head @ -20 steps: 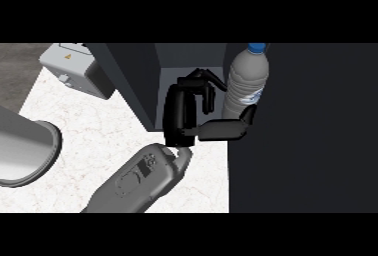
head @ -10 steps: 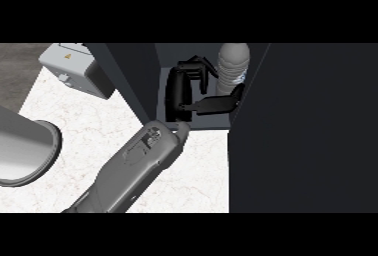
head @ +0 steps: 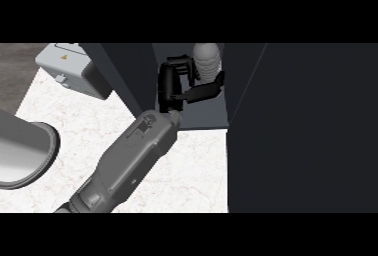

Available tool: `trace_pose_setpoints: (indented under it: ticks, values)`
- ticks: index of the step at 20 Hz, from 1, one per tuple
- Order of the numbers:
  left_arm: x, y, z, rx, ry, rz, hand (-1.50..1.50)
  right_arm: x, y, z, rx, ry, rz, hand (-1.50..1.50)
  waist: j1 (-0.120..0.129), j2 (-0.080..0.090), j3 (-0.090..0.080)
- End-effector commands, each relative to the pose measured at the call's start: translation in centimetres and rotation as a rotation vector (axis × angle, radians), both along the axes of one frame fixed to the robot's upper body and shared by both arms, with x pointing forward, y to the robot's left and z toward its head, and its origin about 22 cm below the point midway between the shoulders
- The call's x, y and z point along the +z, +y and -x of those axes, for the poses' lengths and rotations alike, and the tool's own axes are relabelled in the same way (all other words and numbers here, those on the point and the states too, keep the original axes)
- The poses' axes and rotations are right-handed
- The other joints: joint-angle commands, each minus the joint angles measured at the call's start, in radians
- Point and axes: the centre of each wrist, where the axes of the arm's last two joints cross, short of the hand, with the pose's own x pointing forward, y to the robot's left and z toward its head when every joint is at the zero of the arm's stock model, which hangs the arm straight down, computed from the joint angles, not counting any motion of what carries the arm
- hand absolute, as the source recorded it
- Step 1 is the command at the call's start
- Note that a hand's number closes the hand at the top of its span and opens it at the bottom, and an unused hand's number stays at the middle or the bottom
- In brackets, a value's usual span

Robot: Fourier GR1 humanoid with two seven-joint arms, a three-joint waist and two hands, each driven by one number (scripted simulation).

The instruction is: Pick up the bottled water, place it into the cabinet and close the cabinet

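The bottled water (head: 209,56) stands upright inside the dark cabinet (head: 122,75); its top is cut off at the view's upper edge. My left hand (head: 173,85) reaches into the opening from the lower left. Its fingers curl round the bottle's left side and the thumb (head: 204,91) lies across its lower part. The grey forearm (head: 129,160) crosses the white counter up to the cabinet's floor (head: 203,117). The cabinet's door (head: 303,125) stands open as a wide dark panel on the right. My right hand is not visible.
A grey boxy appliance (head: 65,70) sits at the upper left beside the cabinet's wall. A large grey round vessel (head: 22,155) juts in from the left edge. White marble counter (head: 196,170) lies between the forearm and the door.
My left hand has carried the bottle up and deeper into the cabinet. The forearm now stretches further in, and the bottle's cap has left the view.
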Motion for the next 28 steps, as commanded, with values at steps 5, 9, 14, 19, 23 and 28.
trace_pose_setpoints:
  ticks: [5,9,14,19,23,28]
  values:
    - [-0.5,1.1,-2.9,0.06,-0.002,-0.042,1.5,1.6,0.0,0.2,0.064,-0.053,-0.066,-1.5,-0.017,0.004,0.0]
    - [-1.9,1.9,-3.5,0.078,0.001,-0.212,1.5,1.8,0.3,0.0,0.041,-0.054,-0.045,-1.5,-0.012,0.004,0.001]
    - [-0.2,1.6,-5.0,0.064,0.002,-0.285,-1.5,1.9,1.0,-0.4,0.042,-0.074,-0.061,-1.5,-0.01,0.005,0.0]
    - [0.0,3.8,-6.1,0.097,0.023,-0.309,-1.5,0.6,0.4,-1.2,0.051,-0.07,-0.059,-1.5,-0.02,0.012,0.001]
    - [-0.7,2.5,-5.5,0.086,0.005,-0.237,-1.5,2.0,1.1,-0.9,0.075,-0.092,-0.062,-1.5,-0.024,0.014,-0.001]
    - [0.8,1.6,-5.6,0.014,-0.063,-0.186,-1.5,1.0,0.5,-0.9,0.031,-0.07,-0.045,-1.5,0.002,-0.001,0.0]
